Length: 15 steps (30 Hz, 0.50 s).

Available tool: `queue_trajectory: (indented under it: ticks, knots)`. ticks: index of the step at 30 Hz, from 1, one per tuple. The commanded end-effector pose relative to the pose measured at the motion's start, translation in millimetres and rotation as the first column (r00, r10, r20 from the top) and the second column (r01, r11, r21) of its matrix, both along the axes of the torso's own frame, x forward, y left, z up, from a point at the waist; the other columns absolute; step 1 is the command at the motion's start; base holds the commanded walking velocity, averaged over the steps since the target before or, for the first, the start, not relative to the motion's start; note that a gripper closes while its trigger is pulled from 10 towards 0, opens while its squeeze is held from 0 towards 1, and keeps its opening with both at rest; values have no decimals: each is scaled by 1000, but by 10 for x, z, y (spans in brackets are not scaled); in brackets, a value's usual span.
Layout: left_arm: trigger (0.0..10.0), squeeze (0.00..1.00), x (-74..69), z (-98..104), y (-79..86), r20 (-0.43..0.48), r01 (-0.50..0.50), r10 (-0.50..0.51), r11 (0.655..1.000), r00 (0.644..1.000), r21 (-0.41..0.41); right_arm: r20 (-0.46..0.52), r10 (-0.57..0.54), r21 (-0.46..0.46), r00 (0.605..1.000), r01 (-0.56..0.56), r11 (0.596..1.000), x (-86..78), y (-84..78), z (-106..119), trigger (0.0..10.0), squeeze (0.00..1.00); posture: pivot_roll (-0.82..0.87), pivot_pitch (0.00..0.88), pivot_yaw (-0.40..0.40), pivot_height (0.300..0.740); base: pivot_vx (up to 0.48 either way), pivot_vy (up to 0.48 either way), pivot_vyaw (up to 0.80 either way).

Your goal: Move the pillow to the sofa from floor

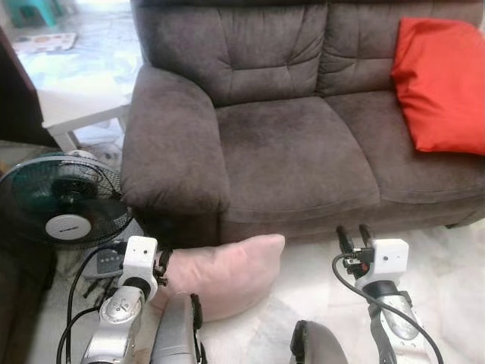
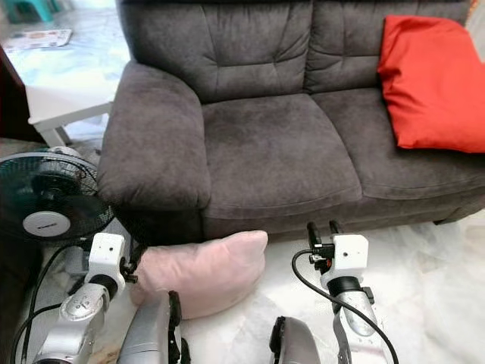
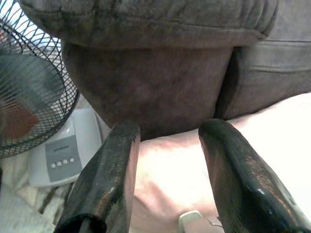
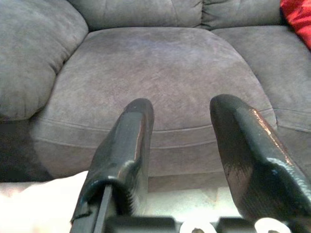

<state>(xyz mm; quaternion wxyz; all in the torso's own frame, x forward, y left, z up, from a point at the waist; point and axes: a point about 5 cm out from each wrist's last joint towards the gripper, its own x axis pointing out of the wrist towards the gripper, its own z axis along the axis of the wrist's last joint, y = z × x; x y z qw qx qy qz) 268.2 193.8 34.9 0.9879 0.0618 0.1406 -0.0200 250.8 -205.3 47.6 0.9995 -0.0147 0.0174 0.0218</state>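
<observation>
Now my left gripper (image 3: pixel 167 145), fingers spread, sits against the pink pillow (image 1: pixel 227 274), probably touching. My right gripper (image 1: pixel 355 233) hangs released before the sofa (image 1: pixel 295 152).

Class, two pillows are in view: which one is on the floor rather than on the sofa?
The pale pink pillow lies on the floor against the sofa front, by the left hand. The red pillow rests on the sofa's right seat.

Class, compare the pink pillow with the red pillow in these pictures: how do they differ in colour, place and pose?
The pink pillow is pale; the red pillow is bright. The pink pillow lies on the floor before the sofa; the red pillow sits on the sofa's right seat. The pink one lies flat; the red one leans against the backrest. Both are soft and plump.
</observation>
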Motion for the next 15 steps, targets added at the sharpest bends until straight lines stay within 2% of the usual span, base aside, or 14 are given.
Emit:
queue_trajectory:
  ticks: [1, 5, 9, 13, 15]
  knots:
    - [10000, 0, -47, -70, 23, -31, -56, 55, 998, 998, -27, -3, 2, 10, 1000, -2, 1000, -4, 21, -9, 10000, 0, 116, 75, -37, 590, 0, 0, 0]
    - [10000, 0, -62, -122, 38, -47, -130, 126, 989, 991, -73, 0, 7, 8, 1000, -7, 1000, 2, 22, 0, 10000, 0, 115, 75, -37, 590, 0, 0, 0]
    - [10000, 0, -28, -60, 84, -8, -175, 175, 977, 985, -120, 11, 24, -17, 1000, -24, 1000, -3, 12, 20, 10000, 0, 115, 75, -35, 590, 0, 0, 0]
    - [10000, 0, -13, -37, 127, -1, -196, 197, 975, 980, -105, 16, 33, -25, 999, -33, 999, -8, 24, 27, 10000, 0, 113, 76, -33, 590, 0, 0, 800]
    - [10000, 0, -10, -40, 131, -2, -197, 197, 975, 980, -105, 12, 34, 3, 999, -34, 999, -14, 39, 12, 10000, 0, 114, 76, -32, 590, 0, 0, 800]
